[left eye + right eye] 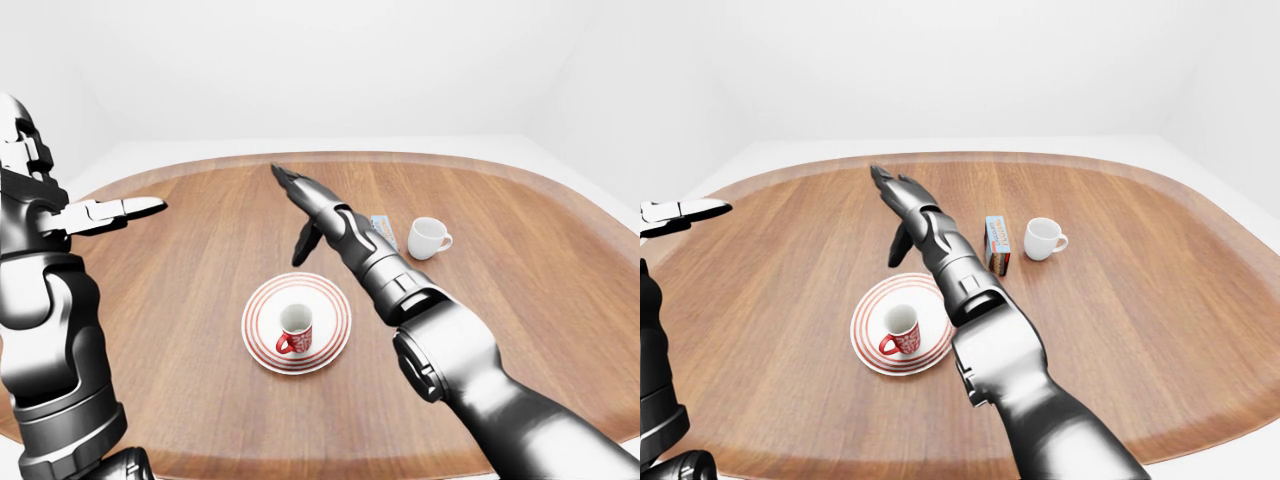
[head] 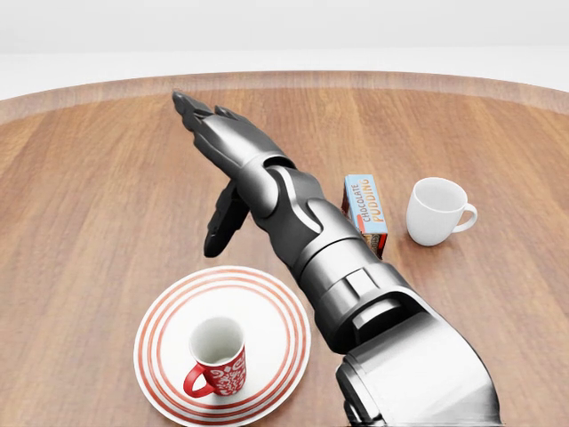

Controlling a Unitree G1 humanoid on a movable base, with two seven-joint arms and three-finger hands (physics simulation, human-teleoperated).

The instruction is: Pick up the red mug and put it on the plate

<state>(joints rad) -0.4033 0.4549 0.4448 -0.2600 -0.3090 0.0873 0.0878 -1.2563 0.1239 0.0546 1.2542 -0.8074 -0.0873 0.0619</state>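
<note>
Red mug (image 2: 217, 361) upright on plate (image 2: 271, 307), handle toward head view's lower left. Plate on wooden table (image 2: 89, 222), striped red and white. Right hand (image 2: 218, 165) above table beyond plate, fingers close together and straight, thumb hanging down, clear of mug, holding nothing. Left hand (image 1: 110, 212) raised at left edge of left-eye view, fingers straight, open, empty. Pudding box (image 2: 366, 212) just beside right forearm; white cup (image 2: 436, 210) near box, to its right.
</note>
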